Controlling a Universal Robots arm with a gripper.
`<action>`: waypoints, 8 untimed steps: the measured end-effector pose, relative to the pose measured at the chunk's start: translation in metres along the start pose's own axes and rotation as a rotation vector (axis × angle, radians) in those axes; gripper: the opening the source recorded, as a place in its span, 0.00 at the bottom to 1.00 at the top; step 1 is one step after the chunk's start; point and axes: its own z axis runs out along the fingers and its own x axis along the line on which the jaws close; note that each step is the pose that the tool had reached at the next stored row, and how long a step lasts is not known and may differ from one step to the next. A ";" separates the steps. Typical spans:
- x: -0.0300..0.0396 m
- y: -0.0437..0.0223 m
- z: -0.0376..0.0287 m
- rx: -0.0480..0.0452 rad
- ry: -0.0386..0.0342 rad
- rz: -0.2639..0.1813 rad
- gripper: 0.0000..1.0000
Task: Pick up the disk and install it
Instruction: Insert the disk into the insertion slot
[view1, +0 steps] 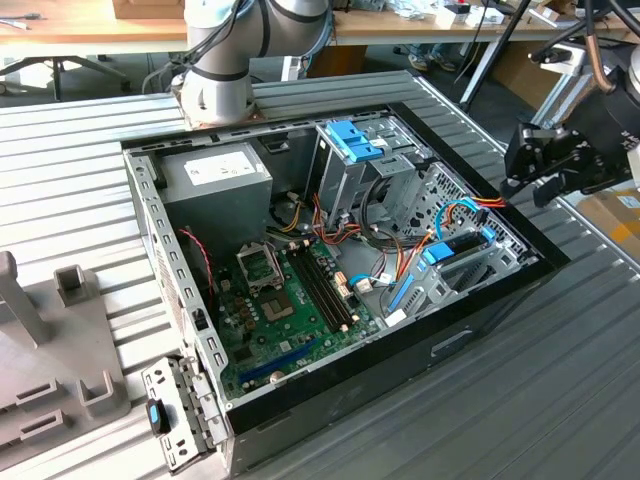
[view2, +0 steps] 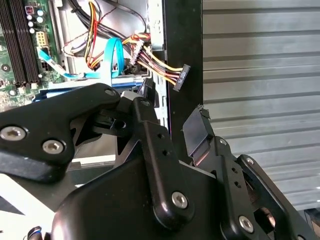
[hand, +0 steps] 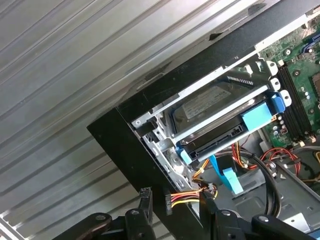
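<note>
Disk (hand: 209, 103) (one) seated in bay (hand: 160, 142) — two fingers (view2: 150, 135) apart, empty.

Ribbed grey metal surface (view1: 570, 390), slats all across. Open PC case (view1: 480, 330) lies flat on it, approx. mid. Grey fixture (view1: 60, 350) w/ upright posts sits at the exterior view's left. Small perforated metal bracket (view1: 185, 430) lies right by the case's near corner.
</note>
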 end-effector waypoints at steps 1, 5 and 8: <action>0.0007 0.0013 -0.0001 0.0000 0.0001 0.001 0.50; 0.0019 0.0045 0.0001 0.0001 0.0004 0.002 0.50; 0.0019 0.0055 0.0033 0.0002 0.0003 0.002 0.50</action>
